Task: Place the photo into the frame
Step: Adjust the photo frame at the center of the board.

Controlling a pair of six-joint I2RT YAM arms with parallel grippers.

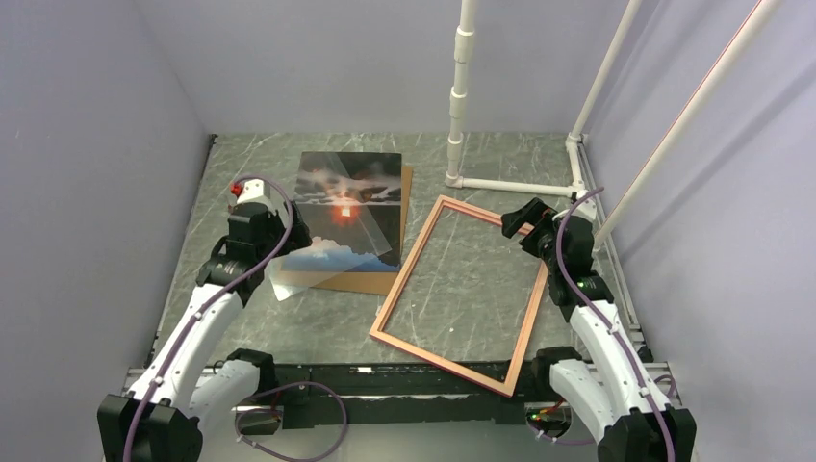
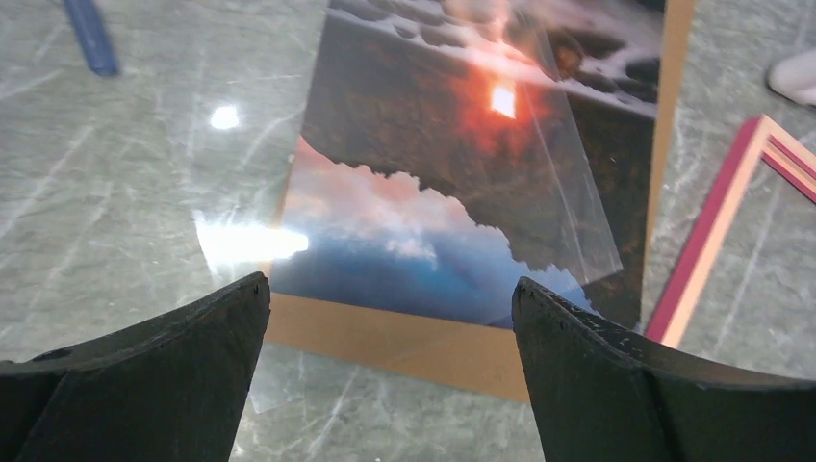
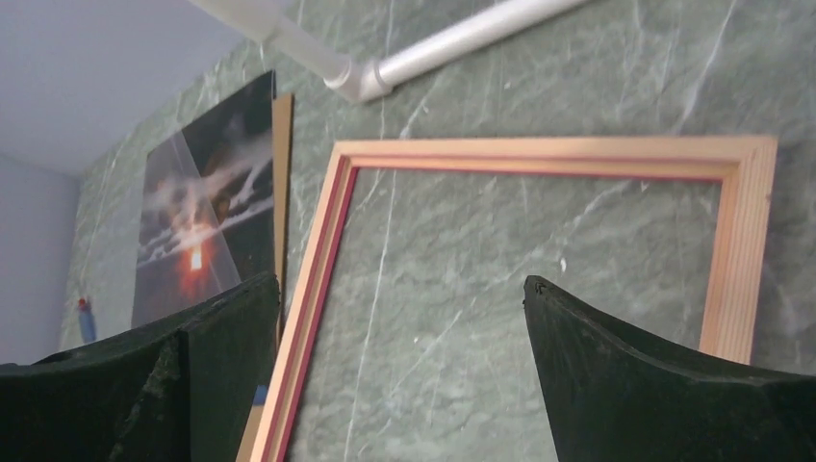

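Top view
- surface (image 1: pixel 462 279): green-grey, marbled; carries everything below.
- frame (image 1: pixel 407 267): lies flat and skewed, right of centre; bare surface shows through it.
- photo (image 1: pixel 346 207): left of frame, outside it, picture side up, sun near its middle.
- board (image 1: pixel 358 282): brown, under photo; a strip shows on the side facing frame and along the near edge. Its near corner is just beside frame's left rail; cannot tell if they touch.
- sheet (image 1: pixel 289 281): clear, askew on top of photo, one corner sticking out on the side away from frame.
- left gripper (image 1: pixel 292 239): over photo's near corner, on the side away from frame; fingers not clear from here.
- right gripper (image 1: pixel 518 224): above frame's far right corner.
- pipe (image 1: pixel 510 185): white, lies just beyond frame's far rail.

Left wrist view
- left gripper (image 2: pixel 390 289): fingers (image 2: pixel 192 356) wide apart, nothing between them, clear of the surface.
- beyond the tips: board's near edge (image 2: pixel 404 342), then photo (image 2: pixel 433 173) under the glinting sheet (image 2: pixel 577 231).
- frame (image 2: pixel 712 231): one rail at far right, apart from photo.

Right wrist view
- right gripper (image 3: pixel 399 284): fingers (image 3: pixel 635 366) wide apart, holding nothing.
- frame (image 3: pixel 539 154): far rail and corner between and beyond the tips; marbled surface inside.
- photo (image 3: pixel 216 202): left of frame, board edge (image 3: pixel 282 173) between the two.
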